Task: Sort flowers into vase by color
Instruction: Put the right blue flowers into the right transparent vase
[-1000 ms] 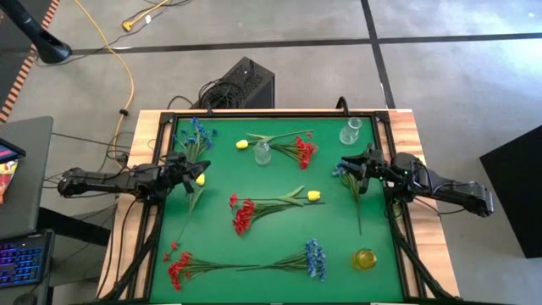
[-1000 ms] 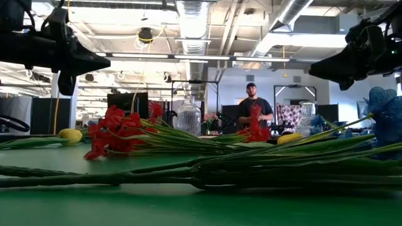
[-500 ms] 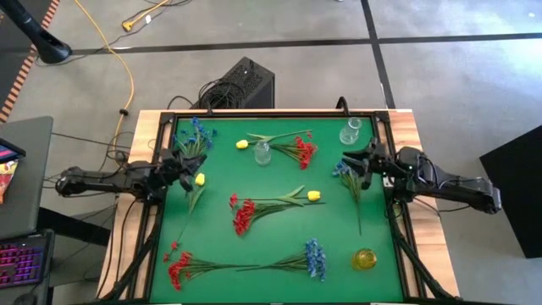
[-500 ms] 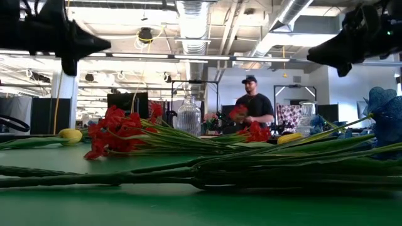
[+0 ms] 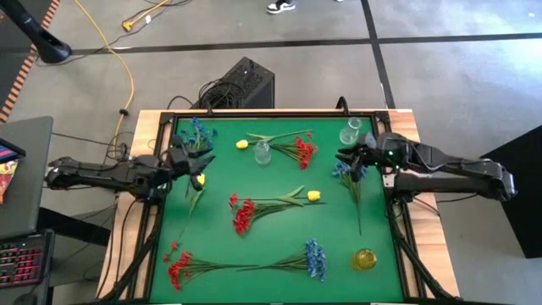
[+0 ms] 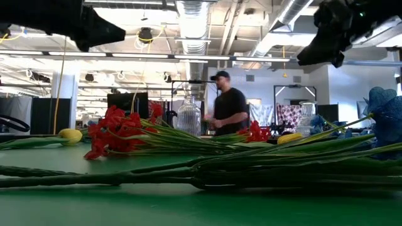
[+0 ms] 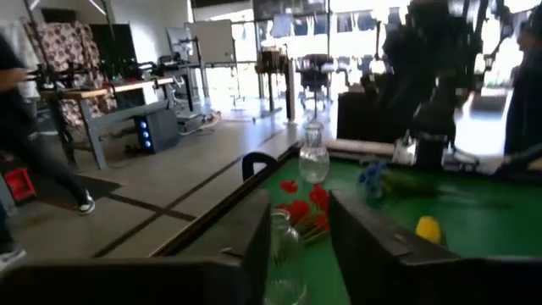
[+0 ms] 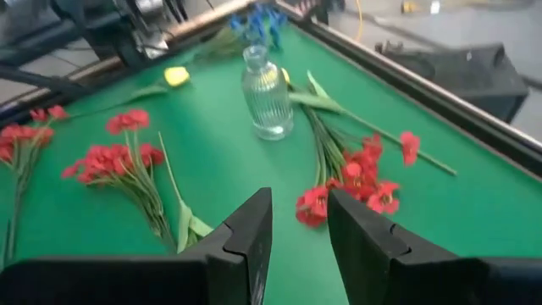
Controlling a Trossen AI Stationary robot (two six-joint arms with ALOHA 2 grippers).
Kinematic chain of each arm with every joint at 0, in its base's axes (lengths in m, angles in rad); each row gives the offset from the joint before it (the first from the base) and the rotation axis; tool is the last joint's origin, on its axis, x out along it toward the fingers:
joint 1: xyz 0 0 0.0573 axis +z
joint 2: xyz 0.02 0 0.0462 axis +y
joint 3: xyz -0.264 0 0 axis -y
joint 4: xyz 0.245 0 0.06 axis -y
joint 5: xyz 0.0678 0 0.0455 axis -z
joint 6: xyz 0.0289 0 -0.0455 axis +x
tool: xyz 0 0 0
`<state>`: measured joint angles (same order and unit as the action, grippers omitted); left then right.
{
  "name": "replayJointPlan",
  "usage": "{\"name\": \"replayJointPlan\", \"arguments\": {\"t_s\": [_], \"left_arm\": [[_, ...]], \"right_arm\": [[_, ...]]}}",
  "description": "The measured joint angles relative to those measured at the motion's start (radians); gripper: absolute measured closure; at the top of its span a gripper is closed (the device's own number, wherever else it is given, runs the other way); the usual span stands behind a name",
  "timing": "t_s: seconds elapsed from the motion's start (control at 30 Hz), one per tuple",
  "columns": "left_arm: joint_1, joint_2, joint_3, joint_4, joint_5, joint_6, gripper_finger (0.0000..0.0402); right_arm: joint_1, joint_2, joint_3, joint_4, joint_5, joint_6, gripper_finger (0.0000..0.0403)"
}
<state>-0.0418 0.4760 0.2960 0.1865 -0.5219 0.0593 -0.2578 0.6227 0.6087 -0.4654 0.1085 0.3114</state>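
Red flowers (image 5: 241, 213), yellow bud (image 5: 314, 196), green table (image 5: 271, 246).

red, blue, yellow flowers (image 5: 269, 206) scattered flat, unsorted

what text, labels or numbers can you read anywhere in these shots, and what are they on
No readable text in any view.
Glass vases: ribbed clear glass, no label showing.
Green table mat: plain, no markings.
Robot arms, left end effector and right end effector: dark, no legible marking.
Room behind the table in the low view: no sign sharp enough to read.
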Motion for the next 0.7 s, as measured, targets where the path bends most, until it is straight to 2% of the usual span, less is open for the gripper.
{"name": "replayJointPlan", "arguments": {"t_s": [0.17, 0.3, 0.47, 0.57, 0.7], "left_arm": [[0.0, 0.093, 0.088, -0.076, 0.012, -0.029, 0.0219], [0.0, 0.134, 0.14, -0.125, 0.011, -0.045, 0.0193], [0.0, 0.152, 0.152, -0.119, 0.011, -0.039, 0.0186], [0.0, 0.152, 0.152, -0.11, 0.011, -0.012, 0.0187], [0.0, 0.152, 0.152, -0.1, 0.019, 0.008, 0.0187]], "right_arm": [[0.0, 0.106, 0.139, -0.169, 0.0, 0.063, 0.026], [0.0, 0.198, 0.271, -0.378, 0.0, 0.148, 0.026], [0.022, 0.315, 0.376, -0.635, -0.041, 0.336, 0.026], [0.05, 0.371, 0.381, -0.731, -0.087, 0.445, 0.026], [0.115, 0.446, 0.362, -0.817, -0.082, 0.533, 0.026]]}}
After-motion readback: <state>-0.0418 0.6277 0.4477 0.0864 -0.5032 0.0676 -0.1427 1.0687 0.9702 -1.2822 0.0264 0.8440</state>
